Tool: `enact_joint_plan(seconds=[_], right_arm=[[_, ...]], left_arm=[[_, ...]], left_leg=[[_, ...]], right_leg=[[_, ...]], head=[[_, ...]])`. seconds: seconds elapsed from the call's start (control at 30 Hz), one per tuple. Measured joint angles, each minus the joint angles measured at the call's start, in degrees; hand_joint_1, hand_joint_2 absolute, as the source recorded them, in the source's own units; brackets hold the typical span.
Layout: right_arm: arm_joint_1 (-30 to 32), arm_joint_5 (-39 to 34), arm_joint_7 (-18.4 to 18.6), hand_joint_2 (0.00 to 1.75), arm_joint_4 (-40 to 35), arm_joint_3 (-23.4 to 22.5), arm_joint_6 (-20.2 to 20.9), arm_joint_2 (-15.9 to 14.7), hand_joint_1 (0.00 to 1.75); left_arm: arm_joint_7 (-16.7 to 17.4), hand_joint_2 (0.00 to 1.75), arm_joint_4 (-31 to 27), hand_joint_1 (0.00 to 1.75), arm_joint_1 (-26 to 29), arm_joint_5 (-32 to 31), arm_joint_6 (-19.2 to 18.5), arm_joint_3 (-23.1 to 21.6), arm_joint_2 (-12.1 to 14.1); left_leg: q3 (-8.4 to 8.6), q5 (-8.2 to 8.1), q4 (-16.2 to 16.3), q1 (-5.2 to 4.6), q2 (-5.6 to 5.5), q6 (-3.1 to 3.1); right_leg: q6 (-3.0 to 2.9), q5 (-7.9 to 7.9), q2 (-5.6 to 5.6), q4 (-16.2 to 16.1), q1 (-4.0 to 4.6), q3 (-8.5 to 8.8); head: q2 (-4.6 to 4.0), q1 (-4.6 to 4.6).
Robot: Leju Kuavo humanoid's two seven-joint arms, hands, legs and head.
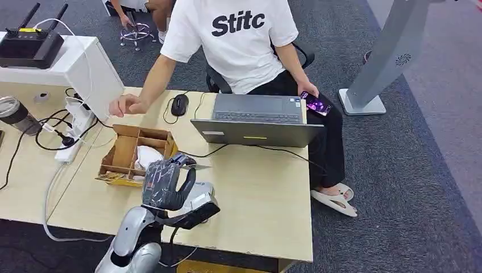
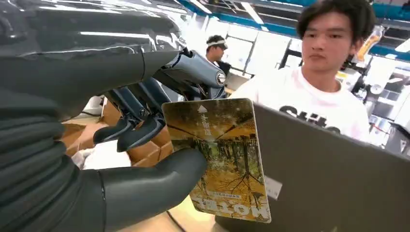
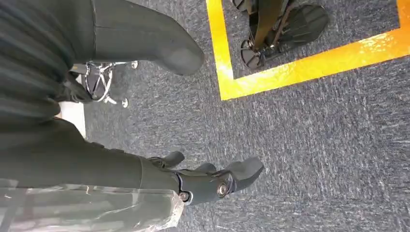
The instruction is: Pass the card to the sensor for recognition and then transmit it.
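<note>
Card (image 2: 222, 159) pinched in left hand (image 1: 166, 183), beside laptop (image 1: 258, 122)

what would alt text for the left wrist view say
The robot's grey left hand pinches a glossy card printed with yellow autumn trees, held up beside the dark grey lid of an open laptop. A person in a white T-shirt sits behind it.

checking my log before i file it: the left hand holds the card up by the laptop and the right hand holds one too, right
Not quite. The left hand does hold the card up by the laptop, but the right hand holds nothing: the right wrist view shows it hanging over the carpet with its fingers apart.
</note>
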Motion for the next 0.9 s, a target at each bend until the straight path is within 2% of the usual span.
enact_joint_plan(seconds=[0.3, 0.47, 0.67, 0.9], right_arm=[[0.2, -0.3, -0.2, 1.75, 0.0, -0.9, 0.0, 0.4, 0.0], [0.2, -0.3, -0.1, 1.75, 0.0, -1.2, -0.2, 0.6, 0.0], [0.3, 0.2, 0.3, 1.75, 0.0, -1.9, -0.3, 0.8, 0.0], [0.3, 0.6, 0.5, 1.75, 0.0, -2.1, -0.3, 0.8, 0.0]], left_arm=[[1.7, 1.75, -3.5, 1.75, 2.7, -1.4, -1.8, -2.2, 2.4], [5.4, 1.75, -3.9, 1.75, 4.2, -4.8, -2.1, -2.6, 3.7], [10.9, 1.75, -2.7, 1.75, 5.4, -12.9, -1.3, -2.6, 4.7], [12.5, 1.75, -0.2, 1.75, 5.9, -15.6, -1.0, -2.5, 5.1]], left_leg=[[0.01, 0.01, 0.0, -0.01, 0.0, 0.0], [0.0, 0.01, 0.0, -0.01, 0.0, 0.0], [-0.01, 0.0, 0.0, -0.01, 0.0, 0.0], [-0.01, 0.01, 0.0, -0.01, 0.0, 0.0]], right_leg=[[0.0, 0.0, -0.01, 0.0, 0.0, 0.03], [0.0, 0.0, -0.01, 0.0, 0.0, 0.01], [0.01, -0.01, -0.01, 0.0, 0.0, 0.01], [0.01, -0.01, -0.01, 0.0, 0.0, 0.02]], head=[[0.0, 0.0], [0.0, 0.0], [0.0, 0.0], [0.0, 0.0]])
